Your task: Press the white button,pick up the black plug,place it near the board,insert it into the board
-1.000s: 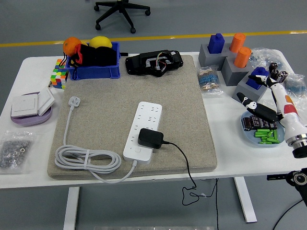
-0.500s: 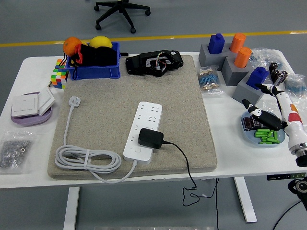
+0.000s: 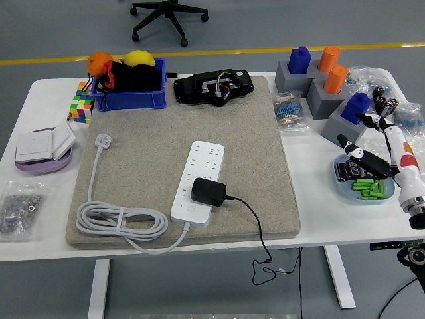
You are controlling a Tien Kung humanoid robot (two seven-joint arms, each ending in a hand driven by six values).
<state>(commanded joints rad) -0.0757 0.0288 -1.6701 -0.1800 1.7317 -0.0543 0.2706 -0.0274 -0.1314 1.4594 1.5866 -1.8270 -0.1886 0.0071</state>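
hand: my right hand (image 3: 380, 143) at the frame's right edge, fingers spread, holding nothing (over the blue dish (image 3: 345, 184)) | plug: black plug (image 3: 208, 192) seated in the white power strip (image 3: 198, 180), lower centre; cord trailing off the mat | judgement: insertion looks done

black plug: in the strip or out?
Looks in: the black plug sits on the white power strip's near end, cable trailing off the mat. Prongs hidden, so seating unconfirmed.
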